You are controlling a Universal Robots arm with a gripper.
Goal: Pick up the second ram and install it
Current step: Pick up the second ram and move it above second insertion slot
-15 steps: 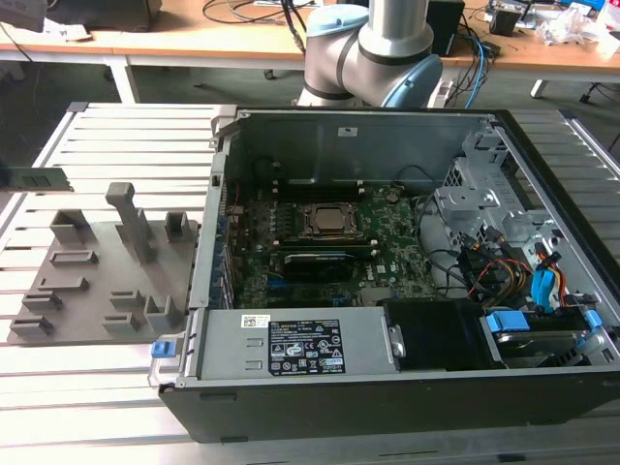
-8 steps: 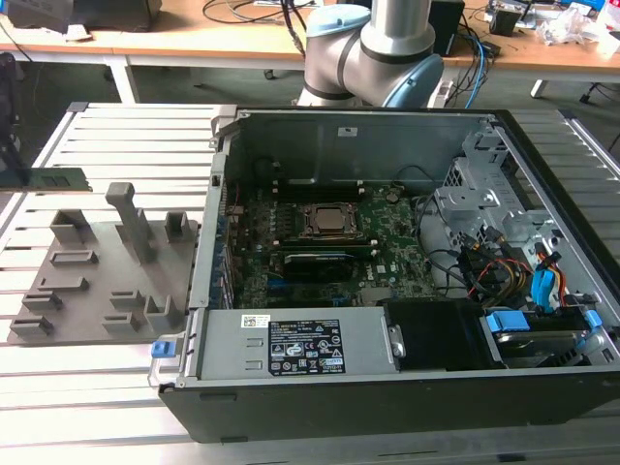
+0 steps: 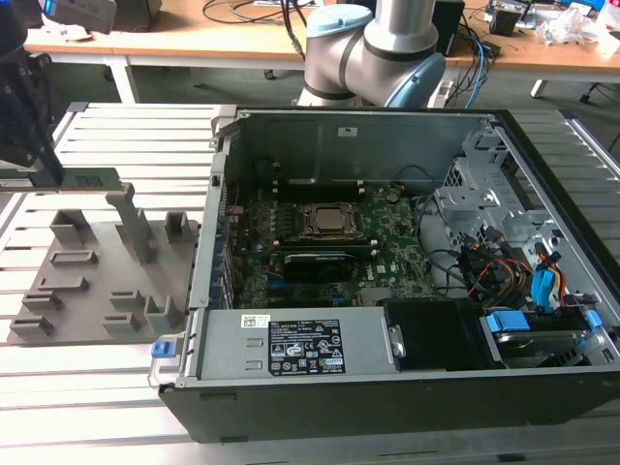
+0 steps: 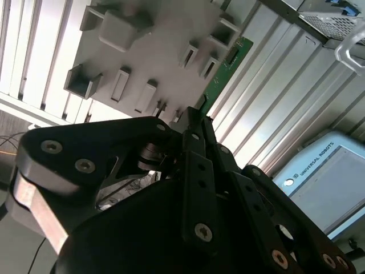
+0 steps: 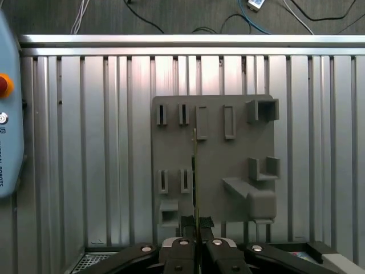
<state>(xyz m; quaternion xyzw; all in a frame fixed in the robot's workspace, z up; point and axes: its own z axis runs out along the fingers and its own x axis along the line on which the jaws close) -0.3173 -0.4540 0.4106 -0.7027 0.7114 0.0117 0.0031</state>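
Observation:
The second ram [image 3: 82, 179], a thin green stick, is held level and on edge at the exterior view's left, over the far side of the grey parts holder [image 3: 97, 281]. My gripper [image 3: 46, 167] is shut on it from above. In the second wrist view the green ram [image 4: 225, 68] sticks out past the black fingertips [image 4: 191, 123] toward the holder [image 4: 148, 51]. In the first wrist view the ram [image 5: 195, 165] appears edge-on as a thin line above the holder [image 5: 214, 157], pinched in the gripper [image 5: 197, 224].
An open computer case [image 3: 339, 363] lies to the exterior view's right of the holder, with the motherboard's CPU socket [image 3: 329, 221] and a dark long part [image 3: 315, 262] below it. The arm's base [image 3: 378, 48] stands behind the case. A teach pendant [image 4: 325, 177] lies on the slatted table [image 5: 85, 142].

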